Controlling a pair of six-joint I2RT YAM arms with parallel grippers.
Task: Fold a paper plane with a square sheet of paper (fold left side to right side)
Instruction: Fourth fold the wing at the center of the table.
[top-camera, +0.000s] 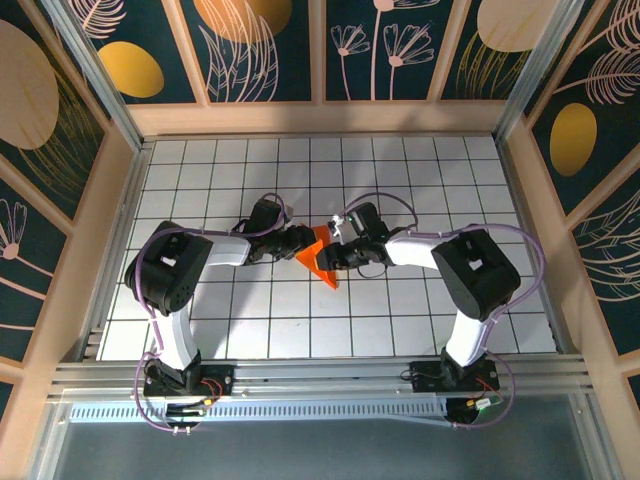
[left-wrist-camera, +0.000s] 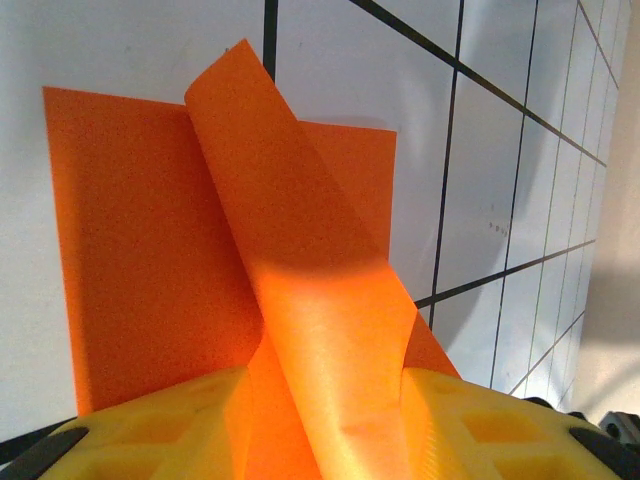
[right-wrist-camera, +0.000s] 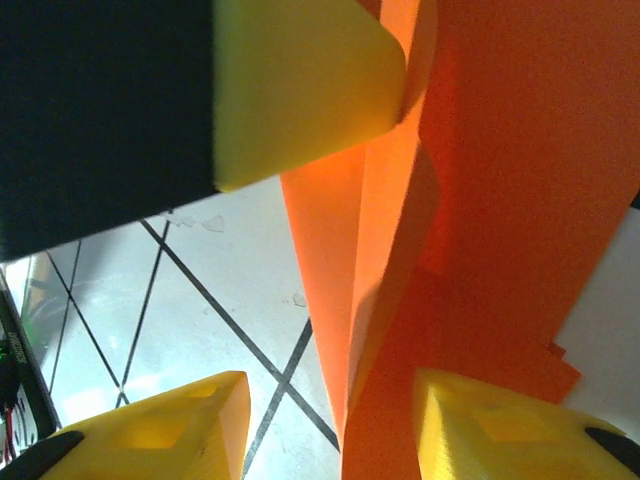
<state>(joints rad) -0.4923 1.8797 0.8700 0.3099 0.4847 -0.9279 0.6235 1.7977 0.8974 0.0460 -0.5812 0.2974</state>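
The square sheet of paper (top-camera: 322, 258) is bright orange and partly folded, and it lies on the grid table between both grippers. In the left wrist view its flat part (left-wrist-camera: 130, 250) rests on the table while a curled flap (left-wrist-camera: 300, 250) rises between the yellow fingers (left-wrist-camera: 150, 430). My left gripper (left-wrist-camera: 325, 425) is part open around that flap. From the right wrist view, the left gripper's yellow finger (right-wrist-camera: 300, 90) presses the raised fold (right-wrist-camera: 400, 230). My right gripper (right-wrist-camera: 330, 430) stands open astride the fold's near edge, and bare table shows beside its left finger (right-wrist-camera: 170, 430).
The white grid table (top-camera: 400, 180) is walled by wooden panels on three sides. The two arms (top-camera: 170, 270) (top-camera: 480, 270) reach inward from their bases at the near rail and nearly touch at the centre. Open tiles lie behind and to both sides.
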